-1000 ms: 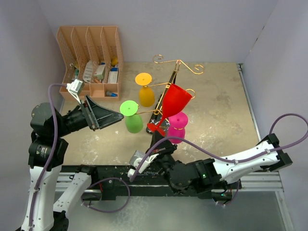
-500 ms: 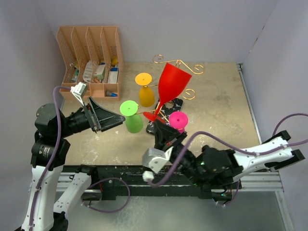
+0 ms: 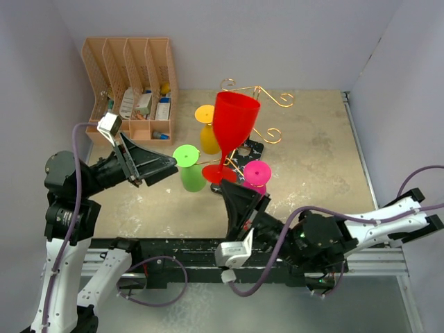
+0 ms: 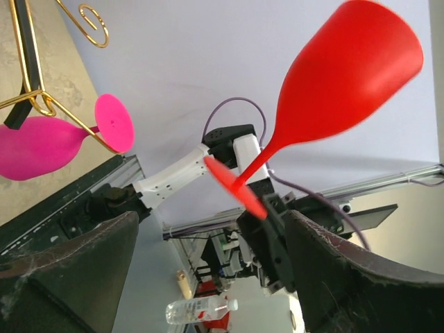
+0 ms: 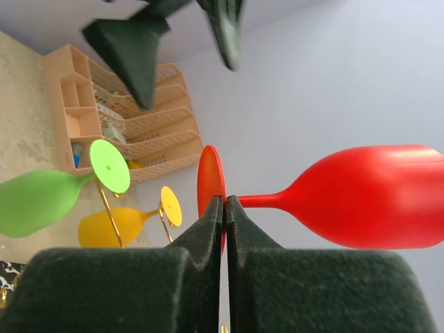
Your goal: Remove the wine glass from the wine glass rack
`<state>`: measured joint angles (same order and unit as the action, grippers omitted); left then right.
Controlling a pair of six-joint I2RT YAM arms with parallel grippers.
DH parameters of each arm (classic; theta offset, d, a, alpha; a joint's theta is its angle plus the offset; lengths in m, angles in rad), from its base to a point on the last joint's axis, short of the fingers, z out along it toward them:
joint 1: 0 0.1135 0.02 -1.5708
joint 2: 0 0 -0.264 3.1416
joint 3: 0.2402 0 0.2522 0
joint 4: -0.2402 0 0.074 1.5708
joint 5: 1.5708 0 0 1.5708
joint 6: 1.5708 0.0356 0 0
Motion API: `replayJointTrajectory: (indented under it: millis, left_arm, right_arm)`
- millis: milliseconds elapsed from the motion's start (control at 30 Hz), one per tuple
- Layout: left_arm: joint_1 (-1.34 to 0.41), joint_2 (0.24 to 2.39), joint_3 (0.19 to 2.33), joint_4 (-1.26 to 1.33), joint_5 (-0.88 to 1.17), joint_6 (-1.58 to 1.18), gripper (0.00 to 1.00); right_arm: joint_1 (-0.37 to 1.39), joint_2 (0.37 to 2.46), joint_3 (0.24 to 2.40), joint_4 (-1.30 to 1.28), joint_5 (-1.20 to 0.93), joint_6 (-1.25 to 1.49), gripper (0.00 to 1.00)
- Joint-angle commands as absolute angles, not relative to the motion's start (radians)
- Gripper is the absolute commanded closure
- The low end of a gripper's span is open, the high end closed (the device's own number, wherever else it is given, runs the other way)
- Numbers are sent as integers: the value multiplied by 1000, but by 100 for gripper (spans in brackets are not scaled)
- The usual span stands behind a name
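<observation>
A red wine glass (image 3: 234, 125) stands upright in the air over the table's middle. My right gripper (image 3: 227, 184) is shut on the rim of its round foot (image 5: 210, 179), and the bowl (image 5: 378, 198) points away from the fingers. The gold wine glass rack (image 3: 258, 96) on its black marble base (image 3: 251, 148) stands just behind. Green (image 3: 190, 171), yellow (image 3: 208, 133) and pink (image 3: 256, 173) glasses hang on the rack's arms. My left gripper (image 3: 168, 168) is open, left of the green glass. It faces the red glass (image 4: 347, 76), with nothing between its fingers (image 4: 76, 263).
A peach file organiser (image 3: 129, 83) with small items stands at the back left. Grey walls close in the left, back and right sides. In the left wrist view, a rack arm (image 4: 28, 69) and the pink glass (image 4: 38, 147) are at the upper left.
My right gripper has swung the red glass from tilted to upright and carried it up from the rack. The left gripper shifted slightly and its jaws narrowed a little.
</observation>
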<state>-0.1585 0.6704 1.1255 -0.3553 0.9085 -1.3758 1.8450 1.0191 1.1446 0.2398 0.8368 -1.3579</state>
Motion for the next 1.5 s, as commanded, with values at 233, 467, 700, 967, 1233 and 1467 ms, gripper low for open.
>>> replayJointTrajectory:
  millis: [233,467,700,967,1233,1467]
  left_arm:
    - [-164,683,1140,-287,912,-1474,12]
    - [-164,656,1113,-286,918,-1530,22]
    - [-174,617,1017,-158,931,-1699,34]
    - [-176,616,1013,-137,923,-1748,32]
    - [-176,617,985,-90,903,-1787,36]
    - [-176,611,967,-80,904,-1793,51]
  right_arm:
    - [1848,1072,1182,337,691,-1483,100]
    - [1825,1096,1130,475,681,-1583,100]
    - [1781,1117,1094,553,637,-1614,100]
    - [1739,1146,1066,618,592,-1620,100]
    - [1725,1165,1038,659,579,-1622,100]
    - [1703,1195,1026,709,562,-1625,100]
